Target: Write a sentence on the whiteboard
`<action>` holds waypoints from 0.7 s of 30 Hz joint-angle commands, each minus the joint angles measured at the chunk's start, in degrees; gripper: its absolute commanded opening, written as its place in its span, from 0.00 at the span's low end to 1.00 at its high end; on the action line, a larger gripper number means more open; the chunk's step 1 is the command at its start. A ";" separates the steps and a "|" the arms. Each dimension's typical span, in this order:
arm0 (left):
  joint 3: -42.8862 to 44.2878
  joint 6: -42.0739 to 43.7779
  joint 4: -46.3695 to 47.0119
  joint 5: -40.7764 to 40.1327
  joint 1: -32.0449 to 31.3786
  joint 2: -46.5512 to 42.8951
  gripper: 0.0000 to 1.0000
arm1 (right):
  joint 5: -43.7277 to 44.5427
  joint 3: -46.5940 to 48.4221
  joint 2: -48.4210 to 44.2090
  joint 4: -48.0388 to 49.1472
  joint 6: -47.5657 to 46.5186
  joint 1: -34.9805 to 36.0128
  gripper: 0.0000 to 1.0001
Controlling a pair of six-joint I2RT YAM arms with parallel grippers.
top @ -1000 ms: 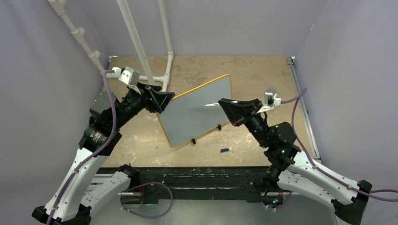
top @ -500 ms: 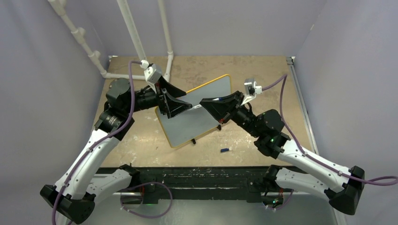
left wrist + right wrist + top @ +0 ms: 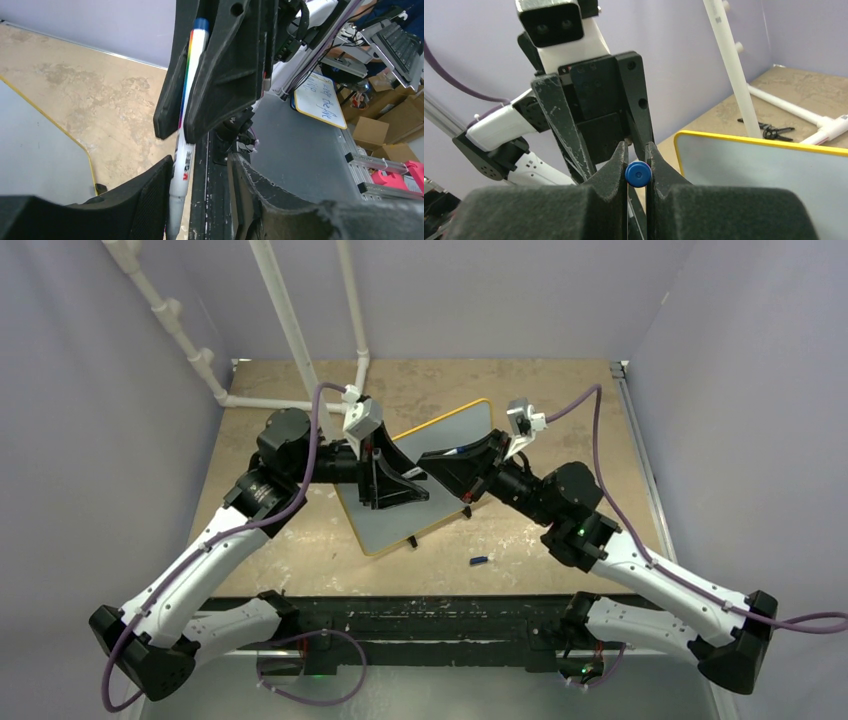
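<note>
The whiteboard (image 3: 440,435), white with a yellow rim, lies slanted on the table; its face shows no blue writing in any view. It also shows in the left wrist view (image 3: 35,150) and the right wrist view (image 3: 769,175). My right gripper (image 3: 432,462) is shut on a white marker (image 3: 189,80) with a blue end (image 3: 638,173) and holds it above the board. My left gripper (image 3: 412,485) faces it, open, its fingers (image 3: 145,195) either side of the marker's front end. In the left wrist view the marker's front end lies close to the left finger.
A small blue cap (image 3: 479,561) lies on the table near the front. White pipes (image 3: 290,330) stand at the back left. Purple walls close in both sides. A black rail (image 3: 420,615) runs along the near edge.
My left arm has swung right from the board's left edge to over the board and turned to face the right gripper. My right gripper has moved left with the marker.
</note>
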 commanded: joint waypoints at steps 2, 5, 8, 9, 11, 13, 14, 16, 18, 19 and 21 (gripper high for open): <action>2.62 2.06 1.74 1.65 -0.02 0.32 0.37 | -3.17 1.85 0.04 -1.62 0.42 -0.01 0.00; 2.59 2.93 1.01 1.96 -0.04 0.25 0.20 | -3.29 0.91 -0.73 -1.83 0.95 -0.02 0.00; 2.46 4.53 -0.60 2.85 -0.02 0.28 0.00 | -4.03 0.55 -1.28 -3.02 1.05 -0.02 0.00; 2.62 6.08 -2.30 2.83 0.02 0.25 0.00 | -5.16 0.73 -1.38 -4.52 1.14 -0.02 0.00; 3.20 10.06 -8.65 2.22 -0.01 0.02 0.00 | -5.58 1.52 -2.03 -8.35 1.67 -0.06 0.30; 3.59 13.46 -13.90 1.44 0.01 -0.11 0.00 | -6.11 2.82 -3.02 -12.46 0.03 -0.11 0.62; 3.64 15.13 -16.39 1.19 0.00 -0.16 0.00 | -7.06 3.61 -3.35 -14.77 -1.27 -0.11 0.73; 3.27 17.06 -19.12 0.77 -0.24 -0.56 0.00 | -7.21 6.71 -3.39 -21.85 -3.68 -0.11 0.85; 2.12 17.75 -19.90 1.03 -0.64 -1.10 0.00 | -8.04 9.97 -3.06 -29.18 -6.62 -0.11 0.90; 1.88 18.23 -20.76 1.55 -0.92 -1.10 0.00 | -8.89 11.22 -2.80 -32.00 -7.96 -0.11 0.92; 1.96 19.61 -23.15 2.42 -1.57 -0.65 0.00 | -9.94 14.29 -2.08 -37.41 -9.95 -0.11 0.93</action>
